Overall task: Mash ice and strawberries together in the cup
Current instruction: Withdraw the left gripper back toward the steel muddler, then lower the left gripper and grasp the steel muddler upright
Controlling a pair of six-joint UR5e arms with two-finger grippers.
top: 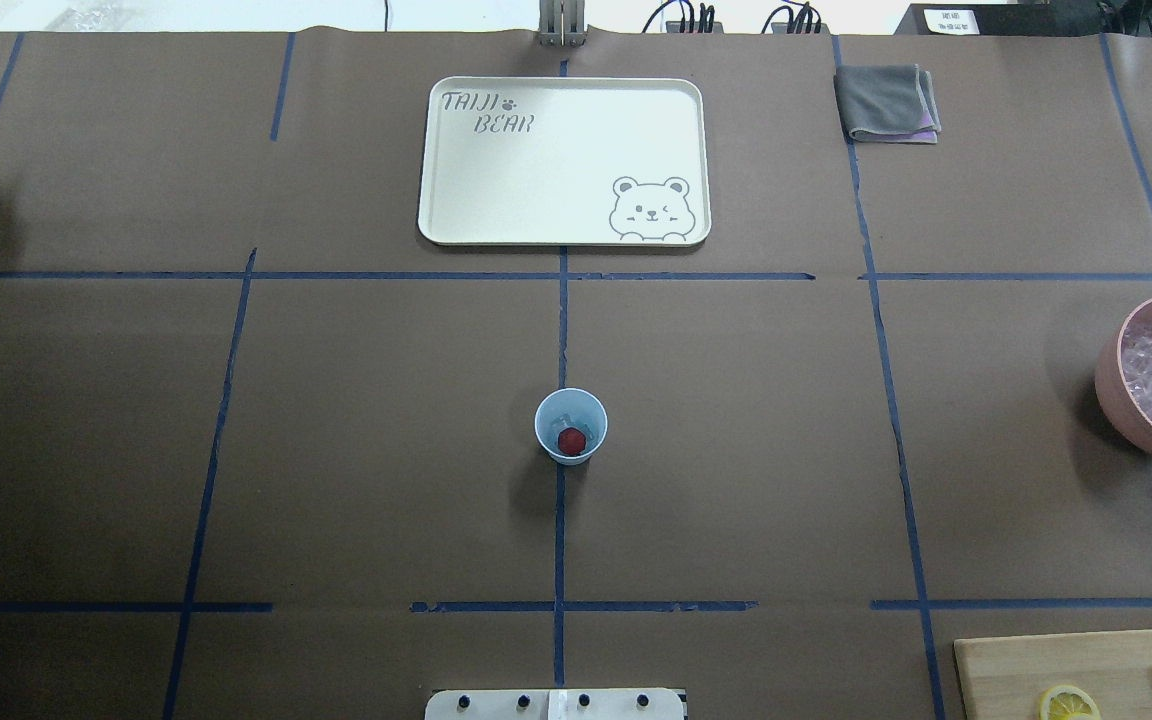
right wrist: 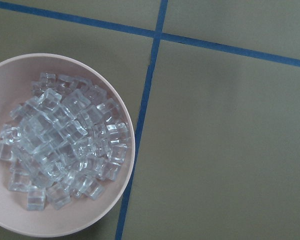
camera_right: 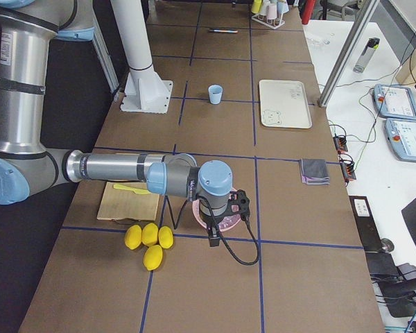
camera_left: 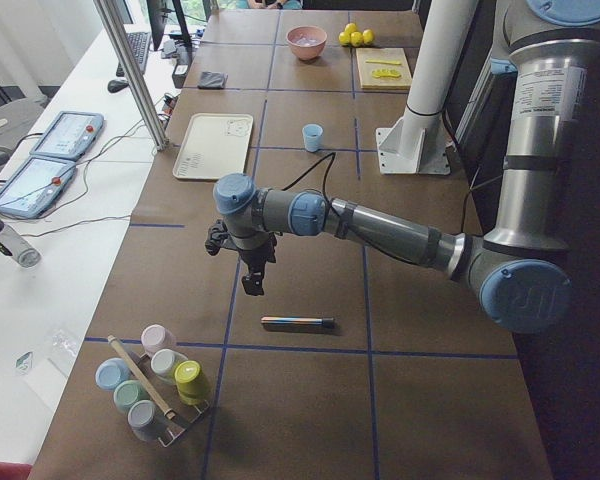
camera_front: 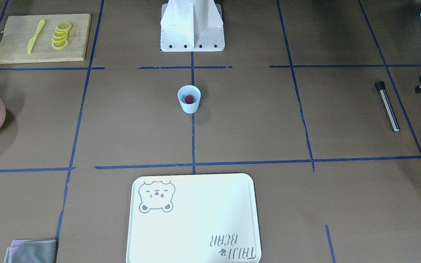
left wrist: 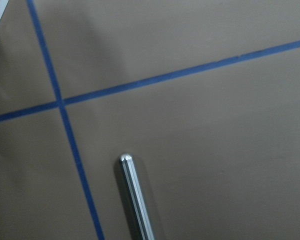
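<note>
Strawberry [top: 570,440] sits in the cup [top: 547,421], steel rod [camera_front: 387,106] off at nine o'clock from it — left hand [camera_left: 252,284], right hand [camera_right: 213,240]: can't tell how open.

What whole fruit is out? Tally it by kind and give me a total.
Whole round yellow lemons: 4
Small red strawberry, inside the light blue plastic cup: 1
Total: 5

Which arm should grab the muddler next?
Left. The left claw hangs near the muddler, which shows in its wrist view; the right claw is over the pink bowl at the opposite end.
</note>
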